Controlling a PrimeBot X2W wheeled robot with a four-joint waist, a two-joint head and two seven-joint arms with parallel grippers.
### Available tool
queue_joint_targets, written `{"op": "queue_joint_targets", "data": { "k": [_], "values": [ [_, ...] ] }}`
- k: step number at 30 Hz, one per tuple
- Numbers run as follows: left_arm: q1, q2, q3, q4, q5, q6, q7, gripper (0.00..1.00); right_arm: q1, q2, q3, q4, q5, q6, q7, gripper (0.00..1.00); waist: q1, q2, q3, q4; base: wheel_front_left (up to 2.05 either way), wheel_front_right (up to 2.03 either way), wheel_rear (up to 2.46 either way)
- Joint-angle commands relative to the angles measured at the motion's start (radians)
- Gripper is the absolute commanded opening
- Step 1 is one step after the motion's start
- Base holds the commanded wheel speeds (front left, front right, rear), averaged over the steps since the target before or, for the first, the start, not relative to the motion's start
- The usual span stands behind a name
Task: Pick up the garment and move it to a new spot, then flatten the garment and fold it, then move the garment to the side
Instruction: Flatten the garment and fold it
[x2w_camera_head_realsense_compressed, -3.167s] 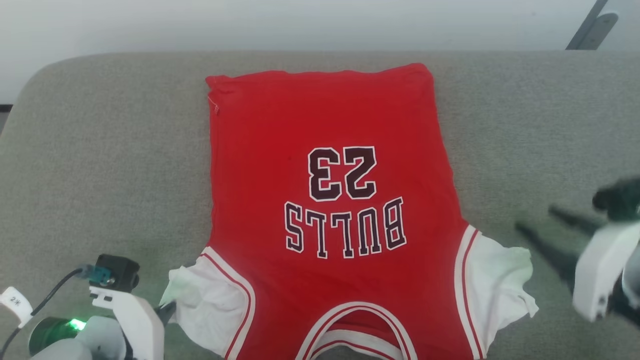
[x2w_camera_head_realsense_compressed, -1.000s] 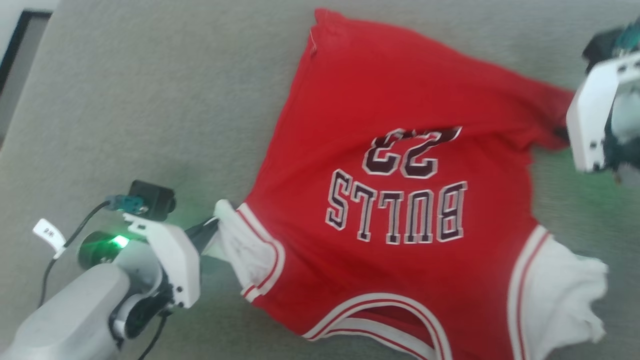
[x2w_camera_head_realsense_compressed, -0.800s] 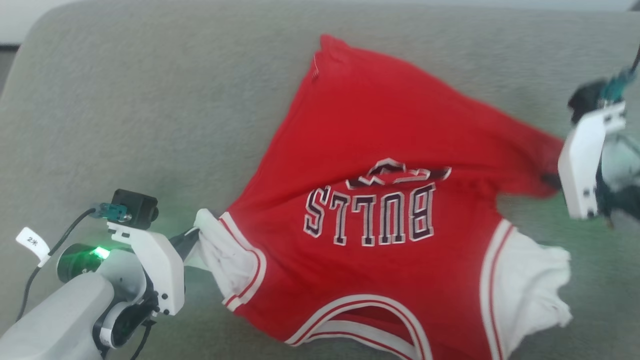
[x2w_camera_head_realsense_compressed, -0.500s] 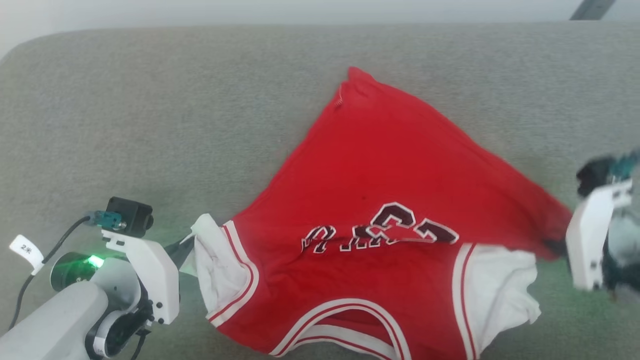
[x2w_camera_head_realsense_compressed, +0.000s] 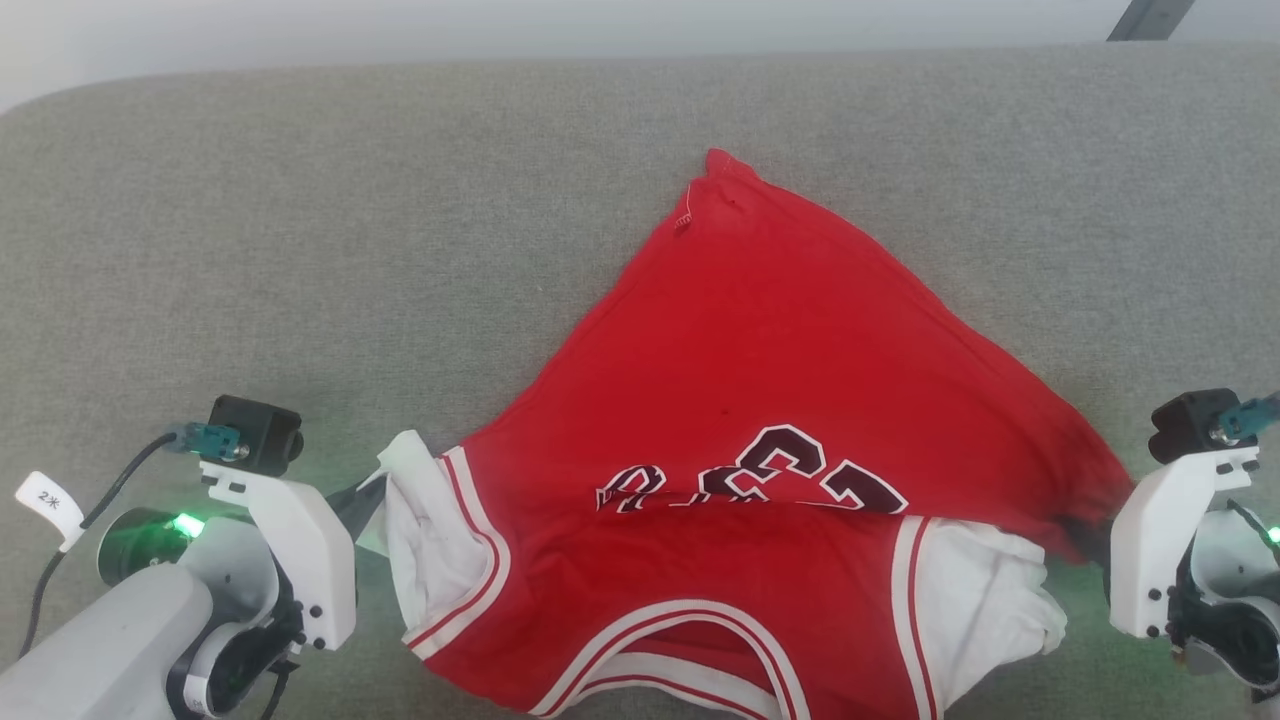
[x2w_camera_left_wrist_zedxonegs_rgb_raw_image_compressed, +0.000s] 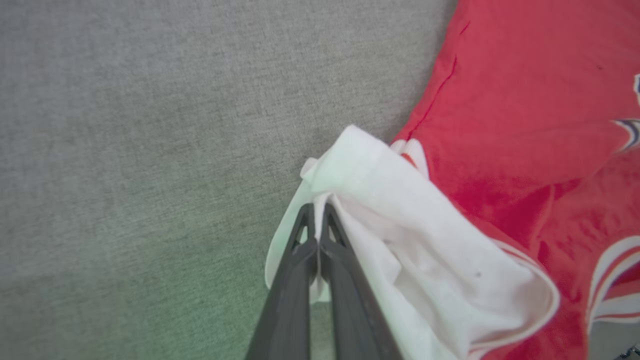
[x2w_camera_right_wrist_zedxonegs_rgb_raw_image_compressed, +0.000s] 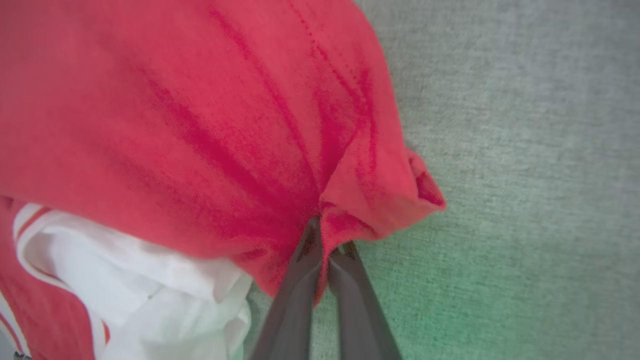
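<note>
The red garment (x2w_camera_head_realsense_compressed: 770, 380) lies on the grey cushion, partly folded: its far right hem corner is drawn down toward the near right, covering the lettering and part of the dark numerals (x2w_camera_head_realsense_compressed: 790, 475). My left gripper (x2w_camera_head_realsense_compressed: 372, 497) is shut on the edge of the white left sleeve (x2w_camera_left_wrist_zedxonegs_rgb_raw_image_compressed: 380, 215); the closed fingertips (x2w_camera_left_wrist_zedxonegs_rgb_raw_image_compressed: 316, 212) pinch the cloth. At the near right, my right gripper (x2w_camera_head_realsense_compressed: 1090, 535) is shut on the red hem corner (x2w_camera_right_wrist_zedxonegs_rgb_raw_image_compressed: 380, 200), just above the white right sleeve (x2w_camera_head_realsense_compressed: 985, 590). The striped collar (x2w_camera_head_realsense_compressed: 680, 660) lies at the near edge.
The grey fabric cushion (x2w_camera_head_realsense_compressed: 300, 250) stretches wide to the left and behind the garment. A pale wall runs along the top, with a dark bar (x2w_camera_head_realsense_compressed: 1140, 18) at the upper right corner. Green light from the wrists tints the cushion near both grippers.
My right gripper has pulled the far right hem corner toward the near right, folding the red body over the lettering. The left gripper has kept its hold on the sleeve. The camera also shifted.
</note>
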Motion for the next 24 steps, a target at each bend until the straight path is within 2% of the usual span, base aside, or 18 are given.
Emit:
{"op": "queue_joint_targets", "data": {
  "k": [1,9,16,20,24],
  "values": [
    [0.018,0.0,0.002,0.004,-0.006,0.002,-0.005,0.0,0.037,0.015,0.008,0.009,-0.017,0.0,0.009,1.0,0.0,0.0,-0.004,0.001,0.0,0.0,0.0],
    [0.039,0.003,-0.004,-0.007,-0.007,0.021,-0.007,0.0,0.044,0.04,-0.078,-0.197,-0.061,0.0,0.019,1.0,0.0,0.0,-0.023,0.009,0.0,0.0,0.0],
    [0.026,-0.004,-0.012,-0.024,0.004,0.026,0.0,0.0,-0.032,0.044,-0.076,-0.332,-0.107,0.0,0.032,1.0,0.0,0.0,-0.015,0.038,0.0,0.0,0.0],
    [0.012,-0.013,-0.018,-0.029,0.011,0.019,0.002,0.0,-0.143,0.033,-0.026,-0.312,-0.118,0.0,0.009,1.0,0.0,0.0,0.0,0.069,0.0,0.0,0.0],
    [-0.012,-0.036,-0.027,-0.028,0.021,0.011,0.006,0.0,-0.285,0.013,0.054,-0.213,-0.121,0.0,-0.032,1.0,0.0,0.0,0.021,0.115,0.0,0.0,0.0]
  ]
}}
